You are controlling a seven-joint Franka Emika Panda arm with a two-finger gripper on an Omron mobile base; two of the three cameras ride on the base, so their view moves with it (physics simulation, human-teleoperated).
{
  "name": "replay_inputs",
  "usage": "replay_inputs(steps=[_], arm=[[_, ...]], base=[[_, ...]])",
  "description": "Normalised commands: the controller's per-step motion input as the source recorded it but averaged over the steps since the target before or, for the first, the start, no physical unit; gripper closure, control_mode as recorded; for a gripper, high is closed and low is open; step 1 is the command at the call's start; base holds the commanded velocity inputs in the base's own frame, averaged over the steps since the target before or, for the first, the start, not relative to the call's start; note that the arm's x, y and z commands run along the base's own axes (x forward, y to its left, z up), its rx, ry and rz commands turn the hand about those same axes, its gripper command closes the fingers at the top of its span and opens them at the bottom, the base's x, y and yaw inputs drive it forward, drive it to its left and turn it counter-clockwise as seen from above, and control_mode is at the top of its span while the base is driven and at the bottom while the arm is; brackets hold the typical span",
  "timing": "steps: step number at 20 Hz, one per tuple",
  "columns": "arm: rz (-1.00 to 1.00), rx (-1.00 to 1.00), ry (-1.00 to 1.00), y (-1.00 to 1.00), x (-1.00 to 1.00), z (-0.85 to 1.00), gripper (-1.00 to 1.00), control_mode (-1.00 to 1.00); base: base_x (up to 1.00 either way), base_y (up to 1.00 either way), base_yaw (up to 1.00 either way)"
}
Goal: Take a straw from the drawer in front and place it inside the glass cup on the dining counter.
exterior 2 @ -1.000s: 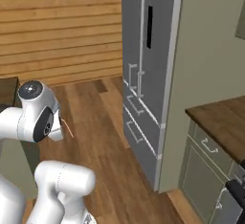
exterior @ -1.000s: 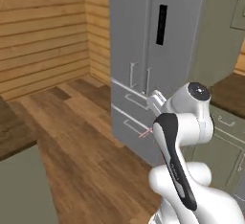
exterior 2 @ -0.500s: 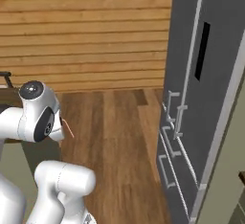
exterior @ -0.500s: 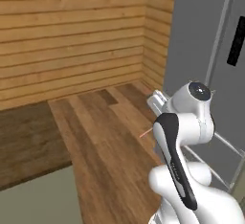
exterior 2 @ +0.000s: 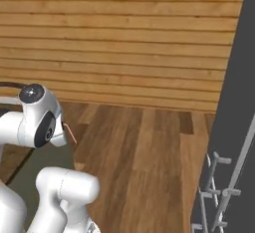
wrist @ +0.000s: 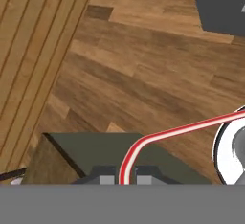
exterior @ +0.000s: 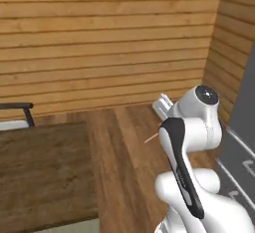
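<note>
A thin red-and-white straw rises from between my two finger tips and curves off to the right. My gripper is shut on the straw. In the left base view the straw's tip pokes out to the left of my arm, and in the right base view the straw sticks out to the arm's right. The dining counter, a dark brown slab on a sage-green base, lies at the lower left; its corner sits just below my hand. The glass cup and the drawer are out of view.
A plank wall runs across the back, with open wood floor in front of it. The grey fridge with bar handles stands on the right. A black chair back shows beyond the counter's far left end.
The whole picture has shifted as the base turned left: the fridge slid to the right edge and more of the dining counter came into view. The straw stays gripped.
</note>
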Motion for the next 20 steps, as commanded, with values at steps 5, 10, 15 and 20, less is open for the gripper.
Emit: replay_inputs(steps=[5, 10, 15, 20], arm=[[0.00, 0.00, 0.00, 0.00, 0.00, 0.00, 1.00, 1.00], [0.00, 0.00, 0.00, 0.00, 0.00, 0.00, 1.00, 1.00], [0.00, 0.00, 0.00, 0.00, 0.00, 0.00, 1.00, 1.00], [0.00, 0.00, 0.00, 0.00, 0.00, 0.00, 1.00, 1.00]], base=[[0.98, -0.63, 0.42], [0.93, -0.53, 0.41], [0.95, -0.11, 0.39], [0.95, -0.12, 0.40]])
